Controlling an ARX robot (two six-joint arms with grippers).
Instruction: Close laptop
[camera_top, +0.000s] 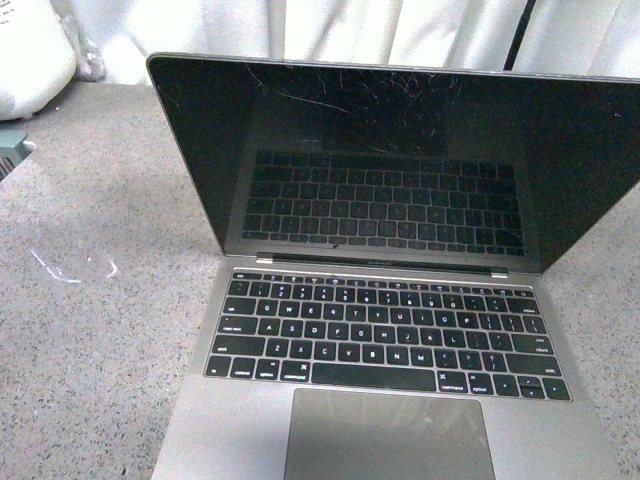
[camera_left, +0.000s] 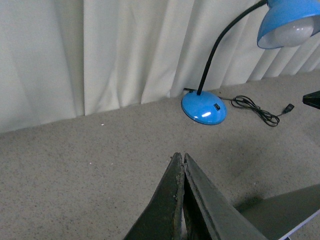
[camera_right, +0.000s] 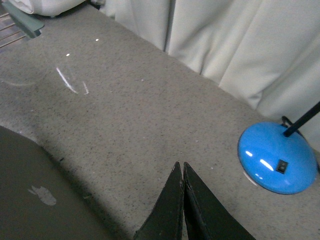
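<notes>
The closing has not begun. The laptop (camera_top: 390, 330) sits on the grey tabletop (camera_top: 90, 330) toward its near edge, with its base running out of the bottom of the front view. The screen (camera_top: 400, 160) stands fully up and leans a little back from the keyboard (camera_top: 385, 335), dark, scratched and mirroring the keys.

Neither arm shows in the front view. The right wrist view looks past the right gripper (camera_right: 180, 167), jaws pressed together on nothing, at the back of the lid (camera_right: 30, 205) with its pale logo (camera_right: 44, 195). This gripper hangs over bare tabletop behind the laptop, apart from the lid.

The left gripper (camera_left: 182, 159) is likewise closed and empty above bare tabletop. A grey slab in the corner of its view is probably part of the laptop, though too little shows to be sure. A blue lamp (camera_left: 204, 107) stands at the far edge by the curtain (camera_left: 100, 55).

All of the work is left, by my reading: meet the back of the lid, tip it forward, and bring it down flat onto the base.
</notes>
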